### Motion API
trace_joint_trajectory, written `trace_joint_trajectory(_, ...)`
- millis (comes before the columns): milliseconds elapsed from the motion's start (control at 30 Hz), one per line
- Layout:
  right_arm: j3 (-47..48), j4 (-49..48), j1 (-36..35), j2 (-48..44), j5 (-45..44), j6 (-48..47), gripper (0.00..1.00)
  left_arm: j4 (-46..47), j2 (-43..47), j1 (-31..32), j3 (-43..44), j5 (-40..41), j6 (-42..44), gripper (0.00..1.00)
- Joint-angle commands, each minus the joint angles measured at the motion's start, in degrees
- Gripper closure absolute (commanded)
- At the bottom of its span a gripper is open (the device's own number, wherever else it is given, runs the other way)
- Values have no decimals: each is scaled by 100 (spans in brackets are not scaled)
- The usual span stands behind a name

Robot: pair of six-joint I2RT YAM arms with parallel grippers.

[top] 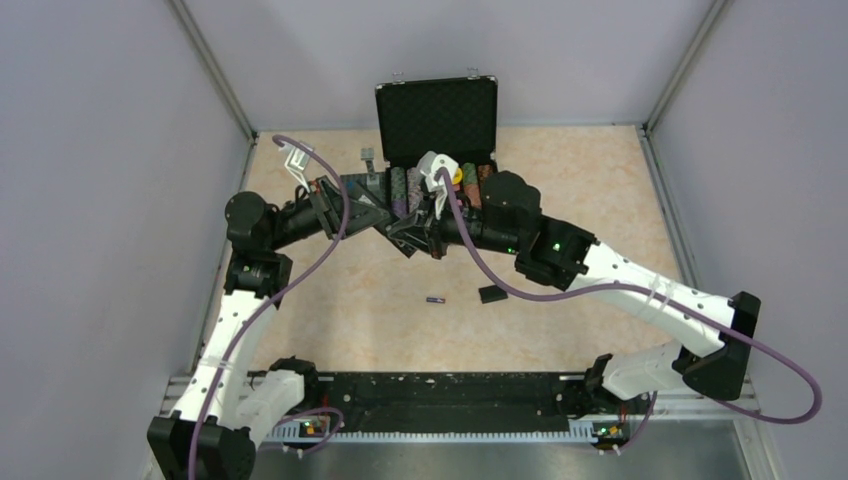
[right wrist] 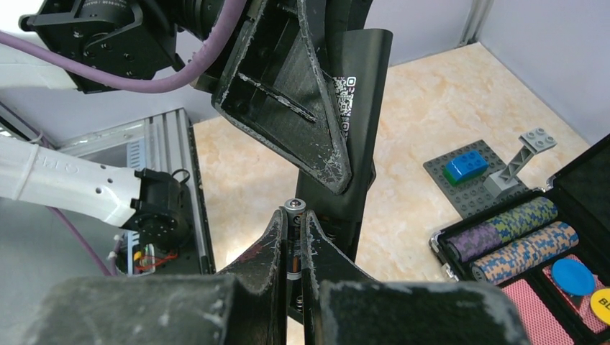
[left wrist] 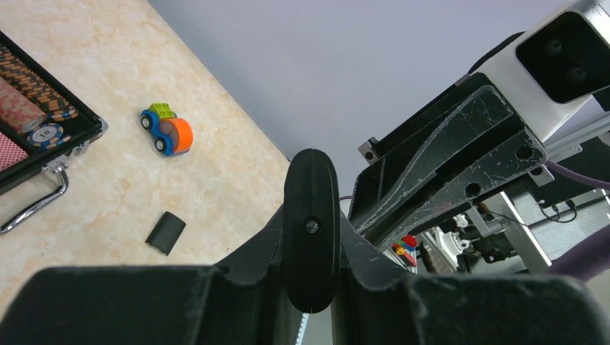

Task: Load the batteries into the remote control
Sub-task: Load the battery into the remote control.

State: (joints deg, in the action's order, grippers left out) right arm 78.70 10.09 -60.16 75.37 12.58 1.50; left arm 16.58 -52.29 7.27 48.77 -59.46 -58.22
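My left gripper [top: 365, 212] is shut on the black remote control [left wrist: 311, 230] and holds it above the table; in the left wrist view I see it end-on between the fingers. In the right wrist view the remote [right wrist: 356, 136] stands upright with its battery bay towards me. My right gripper [right wrist: 292, 219] is shut on one battery [right wrist: 294, 208], metallic end up, right against the remote's lower part. The second battery [top: 435, 299] lies on the table in front of the arms. My right gripper [top: 415, 235] sits just right of the left one.
A small black cover piece [top: 491, 294] lies right of the loose battery. An open black case [top: 437, 120] with poker chips stands at the back. A toy car [left wrist: 169, 131] and a grey brick plate [right wrist: 467, 172] are on the table.
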Motion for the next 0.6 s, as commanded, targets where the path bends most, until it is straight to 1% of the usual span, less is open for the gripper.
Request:
trace_joint_trajectory(0, -94, -333, -67, -1, 38, -104, 100, 218, 122, 20, 308, -145, 161, 100)
trace_joint_trajectory(133, -134, -241, -68, -5, 29, -118, 100, 213, 114, 20, 308, -118, 123, 100)
trace_joint_trajectory(267, -266, -264, -66, -52, -55, -406, 100, 241, 119, 20, 316, -150, 80, 100)
trace_joint_trajectory(500, -443, -437, -68, -172, -184, -661, 100, 141, 158, 23, 349, -288, 184, 100)
trace_joint_trajectory(567, -465, -475, -66, -197, -173, -672, 100, -13, 168, 20, 407, -288, 278, 100)
